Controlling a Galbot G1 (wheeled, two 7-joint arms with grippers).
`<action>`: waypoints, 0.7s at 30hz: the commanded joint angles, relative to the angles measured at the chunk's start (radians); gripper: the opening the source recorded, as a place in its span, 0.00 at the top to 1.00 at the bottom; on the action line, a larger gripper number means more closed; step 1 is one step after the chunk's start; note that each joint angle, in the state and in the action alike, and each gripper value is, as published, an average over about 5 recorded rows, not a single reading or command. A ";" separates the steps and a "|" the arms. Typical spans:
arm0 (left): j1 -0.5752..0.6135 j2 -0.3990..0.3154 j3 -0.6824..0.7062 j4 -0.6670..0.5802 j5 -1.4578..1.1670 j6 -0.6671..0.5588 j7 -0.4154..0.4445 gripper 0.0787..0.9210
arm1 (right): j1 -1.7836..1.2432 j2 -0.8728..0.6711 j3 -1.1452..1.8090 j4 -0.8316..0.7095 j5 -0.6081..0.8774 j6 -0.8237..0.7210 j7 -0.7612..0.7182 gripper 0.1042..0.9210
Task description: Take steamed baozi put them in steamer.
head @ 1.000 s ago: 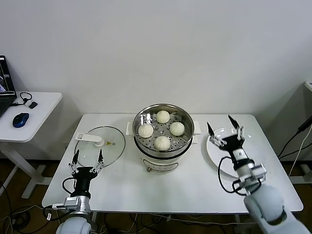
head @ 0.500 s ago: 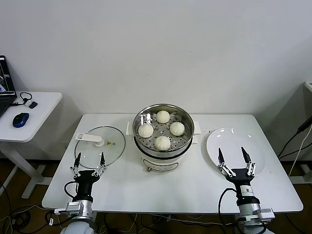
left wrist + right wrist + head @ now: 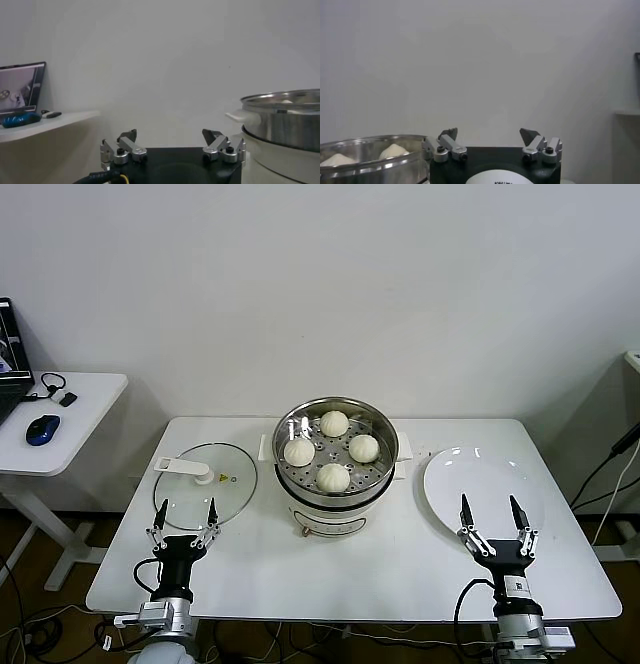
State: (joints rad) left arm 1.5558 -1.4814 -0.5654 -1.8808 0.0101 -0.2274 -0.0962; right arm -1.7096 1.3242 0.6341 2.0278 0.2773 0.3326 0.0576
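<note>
Office-like room: side desk [image 3: 70,399] with mouse [image 3: 42,430].

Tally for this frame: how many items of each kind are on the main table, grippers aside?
Steamed baozi: 4, all in the steamer tray
Steamer: 1
Glass lid: 1
White plate: 1, bare
Total: 7

The left gripper and the right gripper both hang open at the near edge.
</note>
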 commanded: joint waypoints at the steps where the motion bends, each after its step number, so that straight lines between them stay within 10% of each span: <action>1: -0.001 -0.001 0.000 0.000 0.005 -0.001 0.001 0.12 | -0.015 0.027 0.009 0.003 -0.007 0.002 -0.005 0.12; 21: -0.001 0.000 -0.004 0.001 0.007 -0.004 0.002 0.12 | -0.009 0.029 0.000 -0.005 -0.015 -0.004 -0.011 0.12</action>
State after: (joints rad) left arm 1.5553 -1.4816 -0.5685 -1.8778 0.0171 -0.2302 -0.0941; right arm -1.7166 1.3491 0.6356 2.0230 0.2665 0.3282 0.0488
